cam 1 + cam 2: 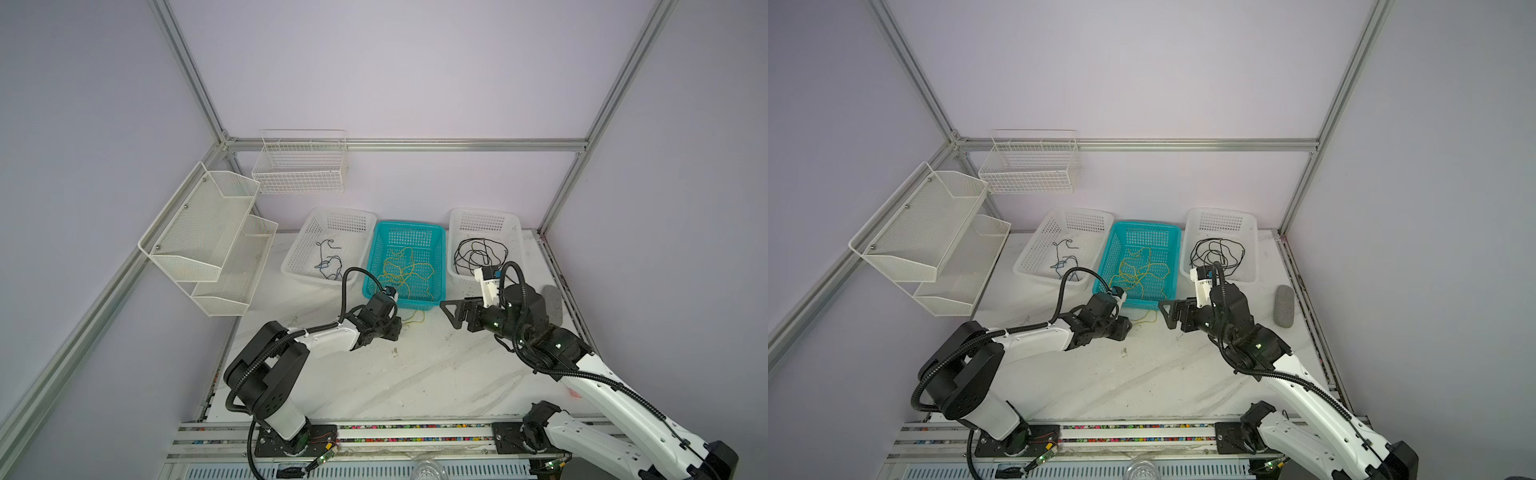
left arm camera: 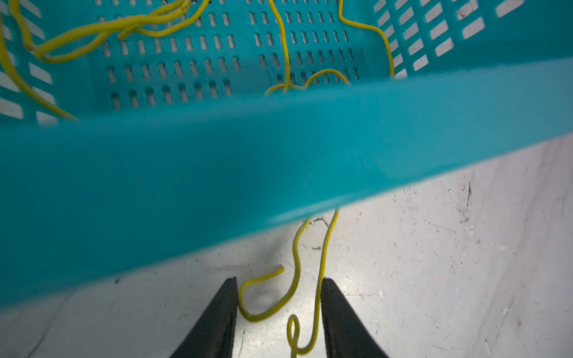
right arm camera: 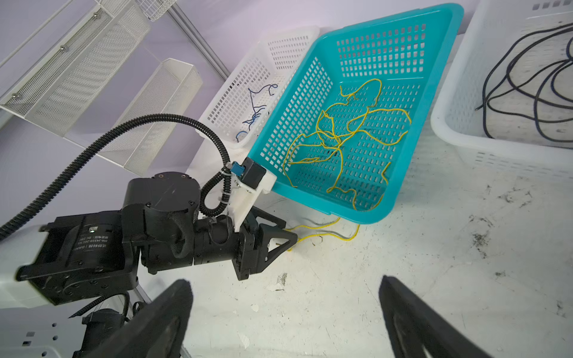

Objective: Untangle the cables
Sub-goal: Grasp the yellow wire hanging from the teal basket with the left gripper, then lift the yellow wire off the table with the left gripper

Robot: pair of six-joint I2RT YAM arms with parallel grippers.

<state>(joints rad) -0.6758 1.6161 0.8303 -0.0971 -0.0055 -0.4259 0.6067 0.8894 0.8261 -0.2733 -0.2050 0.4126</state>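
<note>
Marble tabletop (image 2: 434, 279): yellow cable (image 2: 324, 251) runs from teal basket (image 2: 217, 173) into parted left tool (image 2: 279, 280); right tool (image 3: 283, 280) gapes.

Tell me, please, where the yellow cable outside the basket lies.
In both top views the yellow cable lies on the table before the teal basket, between the left end effector's fingers.

The left gripper (image 2: 279, 280) is being held low, jaws partly apart; the right gripper (image 3: 283, 280) is being held higher, jaws spread wide.

white baskets (image 1: 309, 232) 2 | teal basket (image 1: 409, 224) 1 | cable heaps (image 1: 405, 270) 3 | racks (image 1: 199, 232) 2 | arms (image 1: 328, 338) 2 | grey case (image 1: 1284, 306) 1
</note>
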